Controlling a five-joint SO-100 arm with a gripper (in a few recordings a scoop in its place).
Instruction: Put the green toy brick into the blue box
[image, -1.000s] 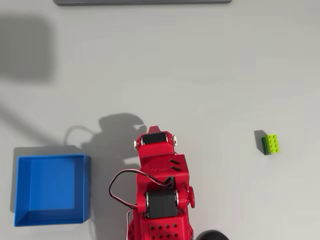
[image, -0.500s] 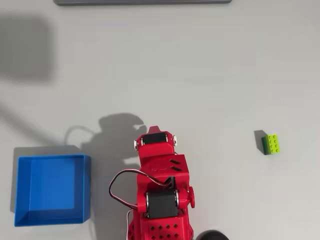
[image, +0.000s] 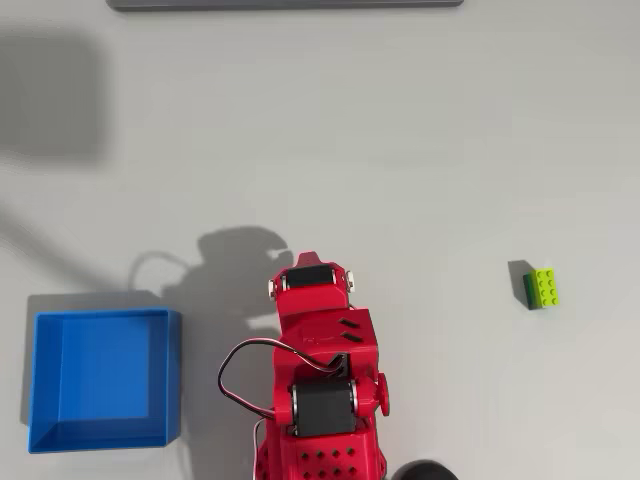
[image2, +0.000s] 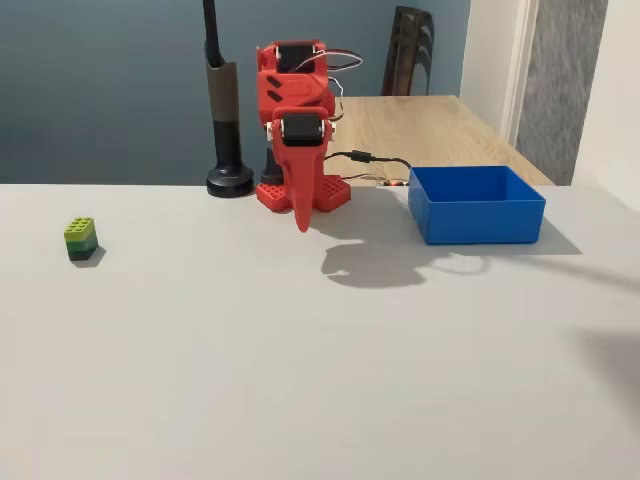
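The green toy brick (image: 543, 288) rests studs-up on the white table, far to the right of the red arm (image: 318, 360) in the overhead view; in the fixed view the green toy brick (image2: 81, 239) is at the left. The blue box (image: 100, 380) has nothing in it and stands left of the arm in the overhead view; the blue box (image2: 475, 204) is at the right in the fixed view. My gripper (image2: 302, 224) hangs folded in front of the arm's base, pointing down at the table, its fingers together around nothing. It is well apart from both brick and box.
A black stand with a round foot (image2: 229, 182) rises just beside the arm's base. A dark grey strip (image: 285, 4) lies along the table's far edge in the overhead view. A thin cable (image2: 375, 160) runs from the base towards the box.
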